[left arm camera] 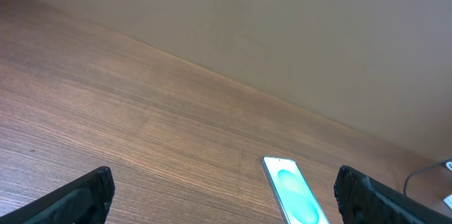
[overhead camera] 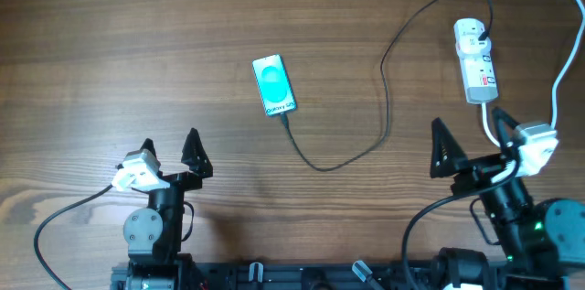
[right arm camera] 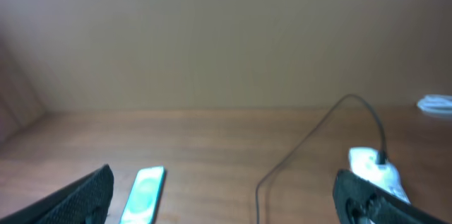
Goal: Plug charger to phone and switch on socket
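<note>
The phone [overhead camera: 273, 86] lies flat mid-table with its light blue screen lit; it also shows in the left wrist view as the phone [left arm camera: 296, 196] and in the right wrist view as the phone [right arm camera: 145, 194]. The charger [overhead camera: 385, 98], a thin black cable, runs from the phone's near edge in a loop up to the socket [overhead camera: 476, 63], a white power strip at the right. I cannot tell whether its tip is inside the phone. My left gripper [overhead camera: 169, 142] stands open near the phone's left front. My right gripper [overhead camera: 468, 134] stands open just before the socket. Both hold nothing.
A thicker white cable [overhead camera: 559, 70] runs along the right edge from the socket's near end to the far corner. A beige wall [right arm camera: 226, 40] rises behind the table's far edge.
</note>
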